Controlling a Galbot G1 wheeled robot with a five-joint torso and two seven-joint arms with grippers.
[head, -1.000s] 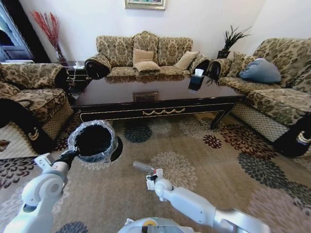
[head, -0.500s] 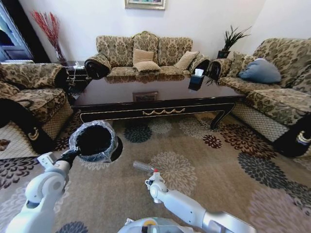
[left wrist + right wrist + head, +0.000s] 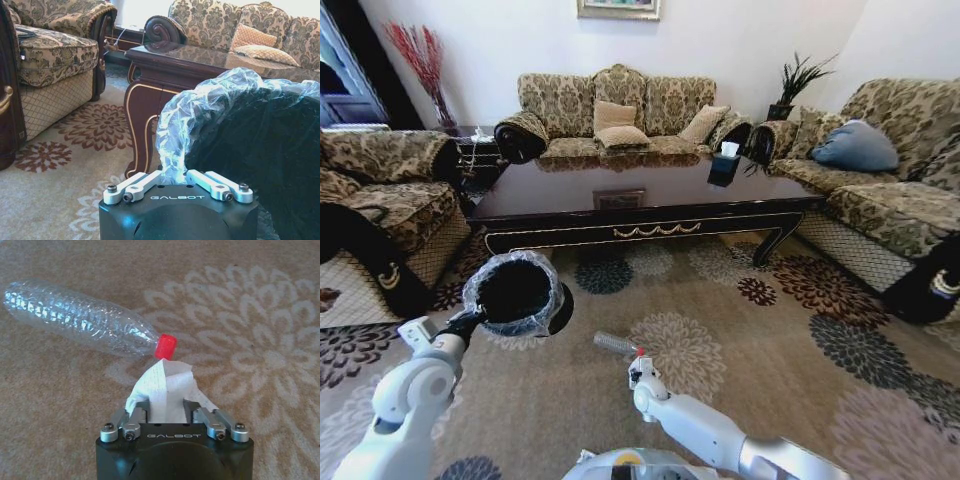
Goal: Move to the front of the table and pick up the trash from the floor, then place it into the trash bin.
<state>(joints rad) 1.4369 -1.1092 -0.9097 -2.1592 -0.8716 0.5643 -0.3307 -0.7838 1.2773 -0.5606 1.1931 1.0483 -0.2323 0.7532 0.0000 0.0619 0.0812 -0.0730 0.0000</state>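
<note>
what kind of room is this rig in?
Likely a home living room: patterned sofas around a dark wood coffee table, floral carpet, framed picture on the wall.

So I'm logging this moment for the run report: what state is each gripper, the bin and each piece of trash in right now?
left gripper: shut on the trash bin's bagged rim, bin held up off the carpet.
trash bin: upright, mouth open, clear liner folded over its rim.
right gripper: closing on the crumpled white paper, low over the carpet.
crumpled white paper: between the closing fingers, sticking out past the gripper.
plastic bottle: lying on its side on the carpet, red cap on.
</note>
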